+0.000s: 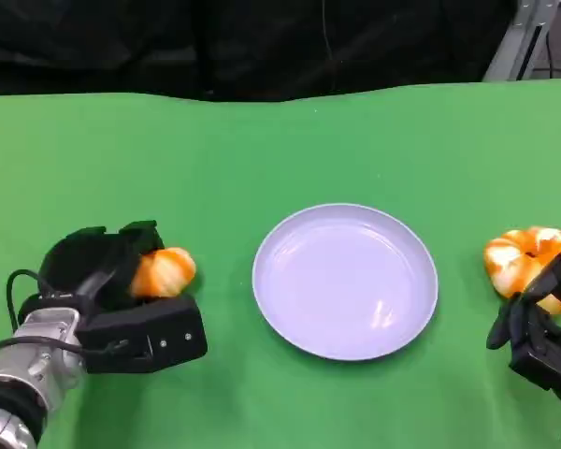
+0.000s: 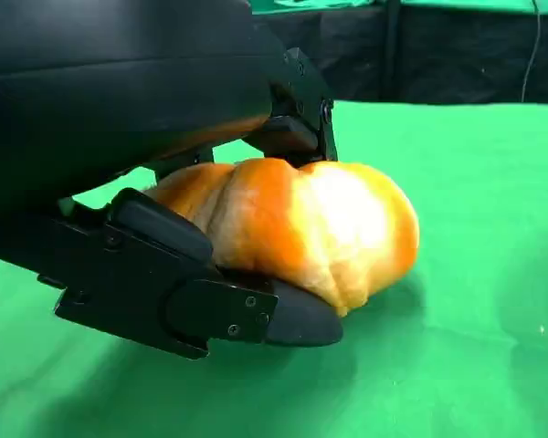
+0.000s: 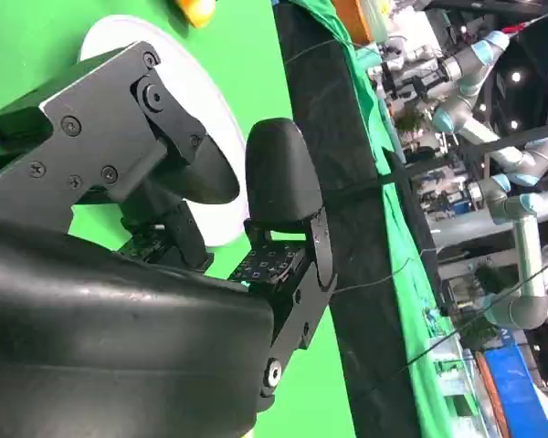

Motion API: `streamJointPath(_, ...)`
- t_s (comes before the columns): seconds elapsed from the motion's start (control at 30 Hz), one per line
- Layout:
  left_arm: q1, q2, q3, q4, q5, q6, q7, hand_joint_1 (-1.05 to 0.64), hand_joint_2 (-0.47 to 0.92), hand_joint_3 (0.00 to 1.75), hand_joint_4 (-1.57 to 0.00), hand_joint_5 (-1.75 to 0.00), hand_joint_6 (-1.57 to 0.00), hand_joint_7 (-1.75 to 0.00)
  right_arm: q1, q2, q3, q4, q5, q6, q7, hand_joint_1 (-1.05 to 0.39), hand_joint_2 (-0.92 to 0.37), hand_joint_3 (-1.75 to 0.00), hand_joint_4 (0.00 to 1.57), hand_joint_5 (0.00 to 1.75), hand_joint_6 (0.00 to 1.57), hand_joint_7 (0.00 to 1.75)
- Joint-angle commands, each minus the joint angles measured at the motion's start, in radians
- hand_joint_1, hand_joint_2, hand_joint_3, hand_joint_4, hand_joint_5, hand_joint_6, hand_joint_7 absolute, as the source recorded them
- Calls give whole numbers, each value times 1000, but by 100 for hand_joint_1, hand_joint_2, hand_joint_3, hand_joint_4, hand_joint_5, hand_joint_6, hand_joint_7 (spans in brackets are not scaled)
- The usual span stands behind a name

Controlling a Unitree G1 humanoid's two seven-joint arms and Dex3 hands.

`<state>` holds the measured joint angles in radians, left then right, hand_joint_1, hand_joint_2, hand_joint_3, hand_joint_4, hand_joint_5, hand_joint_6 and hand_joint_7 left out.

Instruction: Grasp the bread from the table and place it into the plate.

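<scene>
Green cloth covers the whole table [image 1: 280,150], with a dark curtain behind its far edge. Nearest the robot, the left hand [image 1: 122,299] has its black fingers [image 2: 210,301] closed around a glossy orange-brown bread roll [image 1: 164,271]; the left wrist view shows the roll clamped between a finger beneath and others above, and it looks to be just off the cloth or barely brushing it. So the grasp on this roll appears done, but the carry is not: the round, shallow, pale lavender plate [image 1: 344,348] sits well apart from that hand, toward the robot's middle, with nothing in it.

On the other side, the right hand [image 1: 540,329] sits just beside a 2nd orange-and-cream bread piece [image 1: 519,251], which rests on the cloth immediately beyond its fingers. Its fingers are nearly closed with nothing between them in the right wrist view, so it holds nothing, and whether they touch the bread I cannot tell.

Left to do, as I judge it: lift the held roll, move it across to the plate and let go. The 2nd piece is not yet picked up.
</scene>
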<state>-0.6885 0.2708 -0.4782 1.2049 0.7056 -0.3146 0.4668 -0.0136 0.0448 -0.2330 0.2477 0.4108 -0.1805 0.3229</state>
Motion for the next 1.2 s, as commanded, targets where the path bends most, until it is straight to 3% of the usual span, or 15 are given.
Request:
streamJointPath(0.03,15,24,12,-40,-17,-11,17,-19,92,35,-65,-175,-47,-174,-3,-8,-11,-1,2,-6,-8,-5,-43,-141,92,175,76,166)
streamJointPath(0.4,45,78,22,-297,-12,-70,-7,-17,92,39,-55,-175,-45,-174,-5,-15,-13,9,3,-11,6,-5,-43,-142,91,175,76,165)
streamJointPath(0.73,72,93,27,-496,7,-34,-68,-17,92,37,-53,-175,-49,-168,0,-13,-10,-5,-2,1,-8,-5,-43,-141,91,175,76,167)
streamJointPath(0.93,8,4,-29,-475,41,-65,-69,-16,91,33,-57,-175,-48,-174,-1,-11,-11,-2,7,-1,2,-5,-43,-142,92,175,76,167)
streamJointPath(1.2,-80,-115,-77,-309,59,-84,-76,-19,92,28,-57,-175,-49,-172,2,-11,-9,-5,5,-5,4,-5,-42,-142,92,175,75,167)
